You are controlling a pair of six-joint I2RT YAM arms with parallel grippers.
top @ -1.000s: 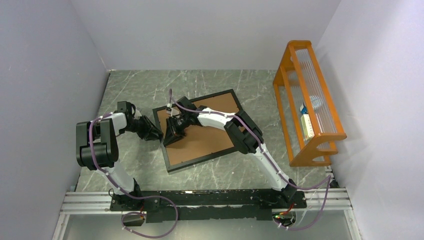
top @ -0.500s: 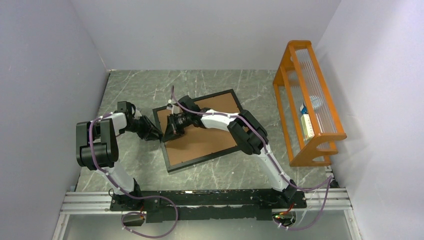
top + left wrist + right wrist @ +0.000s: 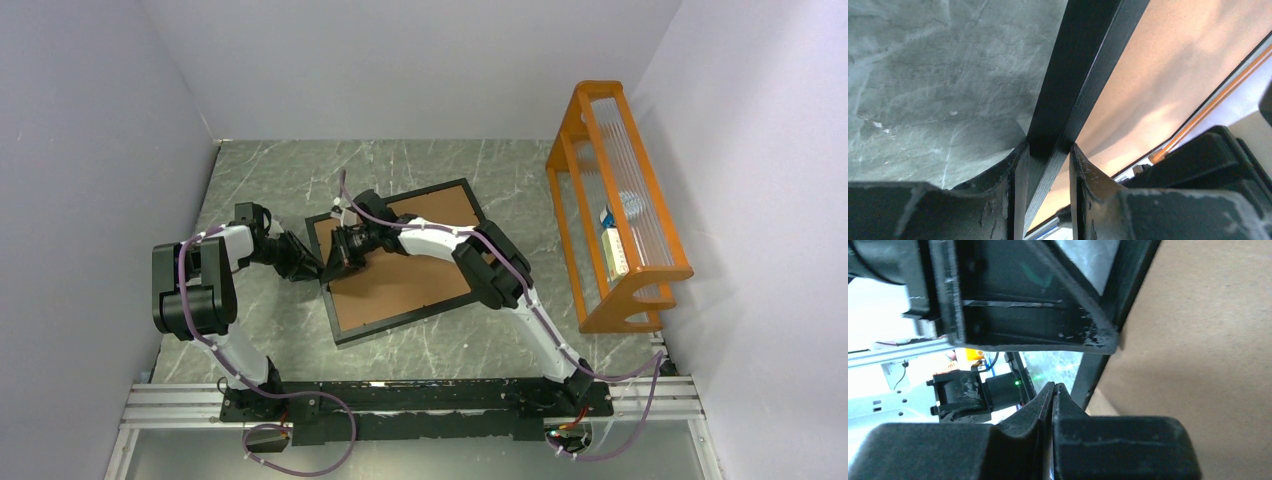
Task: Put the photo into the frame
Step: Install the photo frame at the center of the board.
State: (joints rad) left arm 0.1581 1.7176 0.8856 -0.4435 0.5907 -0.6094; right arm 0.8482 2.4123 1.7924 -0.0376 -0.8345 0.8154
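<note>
Clamping the left rail of the frame (image 3: 1075, 75) between my left fingers (image 3: 1080, 167), I keep it pinned flat on the tabletop (image 3: 270, 180), and that grip is just as it was a second ago. The change is on the other side. My right fingers (image 3: 1054, 410) have lifted slightly at the edge of the brown backing board (image 3: 400, 285) by that same left rail, staying just beside my left fingers. They have also closed until the tips meet (nothing shows between them in the wrist view, though a thin tab could hide there). The frame lies back-up and slightly skewed, with the board filling its opening. The photo I cannot see anywhere, and whether it already sits beneath the board I cannot tell. My judgement is that I am working at the back of the frame near its edge, either pressing the board home or trying to pick at it. If the print is not under there, the board must come out first, and closed tips will likely slip on so flat a surface.
</note>
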